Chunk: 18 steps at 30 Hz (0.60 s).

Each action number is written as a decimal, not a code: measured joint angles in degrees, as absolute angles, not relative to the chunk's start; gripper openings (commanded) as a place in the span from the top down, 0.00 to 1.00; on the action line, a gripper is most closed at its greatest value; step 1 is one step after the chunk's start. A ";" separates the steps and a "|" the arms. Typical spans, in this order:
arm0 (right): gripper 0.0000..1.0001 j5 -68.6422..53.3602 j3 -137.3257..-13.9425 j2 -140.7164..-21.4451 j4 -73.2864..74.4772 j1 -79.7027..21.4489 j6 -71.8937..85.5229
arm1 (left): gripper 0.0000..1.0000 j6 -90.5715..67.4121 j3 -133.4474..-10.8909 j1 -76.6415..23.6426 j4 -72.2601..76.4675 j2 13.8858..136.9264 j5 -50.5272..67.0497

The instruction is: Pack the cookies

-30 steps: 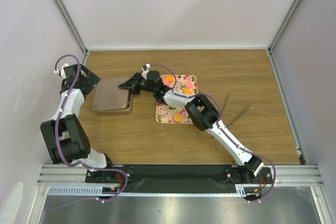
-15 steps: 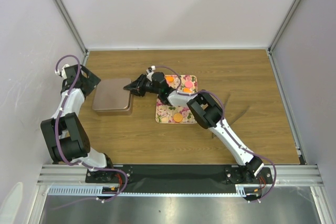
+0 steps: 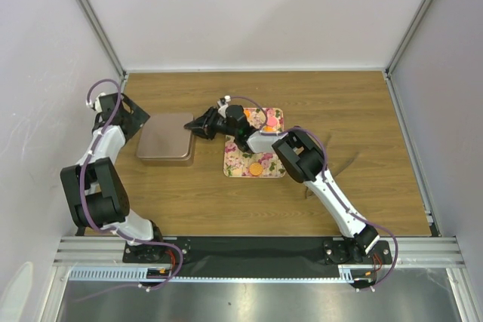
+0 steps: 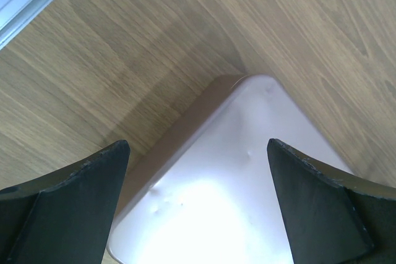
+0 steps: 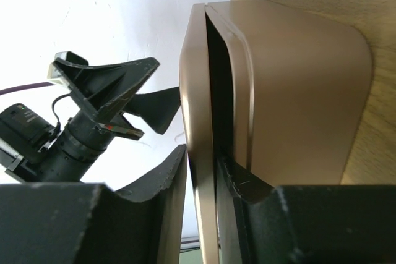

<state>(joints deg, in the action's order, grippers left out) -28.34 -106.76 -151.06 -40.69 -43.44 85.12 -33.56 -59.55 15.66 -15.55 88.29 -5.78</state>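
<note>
A: Entry one, lower middle of the top view?
B: One orange cookie (image 3: 256,169) on the near rim of the tray (image 3: 235,162). Loose, not packed.
A: Entry two, next up?
B: Right arm, lying across the tray's middle. Right gripper (image 3: 192,124) is at the right edge of the tin (image 3: 162,142), with a finger on either side of the rim of the lid (image 5: 197,91). Whether they pinch it or sit slack, I cannot tell.
A: Lid condition?
B: Ajar in the right wrist view, with a dark gap between it and the body. Interior hidden.
A: Entry three, farther?
B: Three more at the tray's far end: a pink cookie (image 3: 269,120) and two orange cookies (image 3: 247,113). The arm hides part of the tray.
A: Entry four, upper left?
B: Left gripper (image 4: 197,146), spread wide and empty, over the tin's upper-left corner.
A: Hazards?
B: Three, by my judgement. A weak hold could let the lid slip shut or skid onto the table (image 3: 339,111). A sideways pull on the rim could drag the whole tin, since nothing pins it. The right arm, if it swings low, may sweep cookies off the tray.
</note>
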 measured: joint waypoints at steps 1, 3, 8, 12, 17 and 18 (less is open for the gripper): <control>0.69 -28.40 -106.43 -150.95 -40.91 -43.29 85.23 | 0.00 -33.56 -59.55 15.55 -15.57 88.53 -5.80; 0.69 -28.56 -105.62 -150.50 -41.23 -43.05 85.32 | 0.00 -33.58 -59.55 15.44 -15.57 89.10 -5.80; 0.68 -28.88 -103.83 -149.08 -41.45 -42.50 85.27 | 0.00 -33.58 -59.55 15.38 -15.64 90.00 -5.78; 0.69 -28.99 -101.84 -147.70 -41.54 -42.15 85.30 | 0.00 -33.56 -59.55 15.27 -15.57 90.02 -5.78; 0.69 -29.19 -97.91 -146.02 -42.33 -41.36 85.30 | 0.00 -33.56 -59.57 14.72 -15.57 90.37 -5.80; 0.68 -29.26 -97.25 -145.75 -42.35 -41.15 85.30 | 0.00 -33.56 -59.57 14.50 -15.57 90.61 -5.80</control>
<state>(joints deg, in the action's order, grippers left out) -29.26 -97.25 -145.75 -42.35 -41.15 85.30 -33.56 -59.57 14.50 -15.57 90.61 -5.80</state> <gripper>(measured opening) 0.315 0.996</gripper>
